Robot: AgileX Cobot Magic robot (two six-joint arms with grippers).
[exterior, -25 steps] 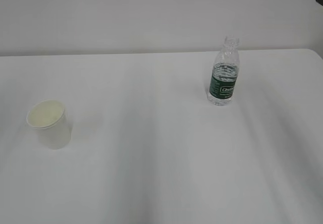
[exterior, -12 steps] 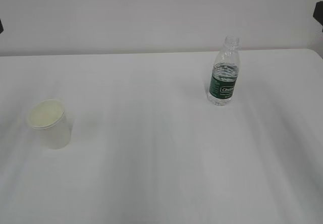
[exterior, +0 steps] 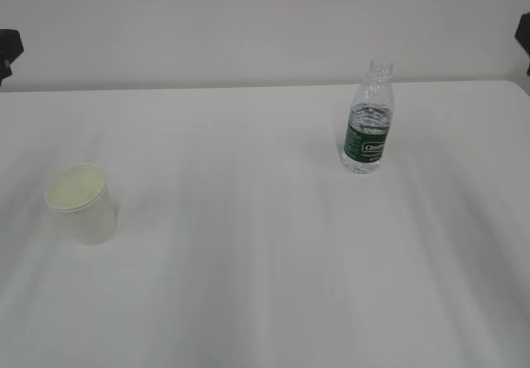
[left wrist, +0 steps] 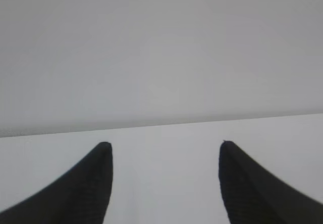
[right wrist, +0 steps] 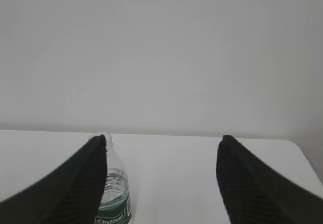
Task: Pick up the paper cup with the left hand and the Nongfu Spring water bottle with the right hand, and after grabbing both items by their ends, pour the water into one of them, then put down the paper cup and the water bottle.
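Observation:
The paper cup stands upright on the left of the white table, its cream inside showing. The water bottle stands upright and capless at the back right, with the water visible above its green label. A dark bit of the left hand shows at the left edge, far from the cup. A dark bit of the right hand shows at the right edge. My left gripper is open over bare table. My right gripper is open, with the bottle partly behind its left finger.
A plain pale wall rises behind the table's far edge. The table's right corner lies well to the right of the bottle. Nothing else stands on the table in these views.
A dark part of the left arm has come into the exterior view at the left edge. The right arm's dark part has sunk lower at the right edge. Cup and bottle stay put.

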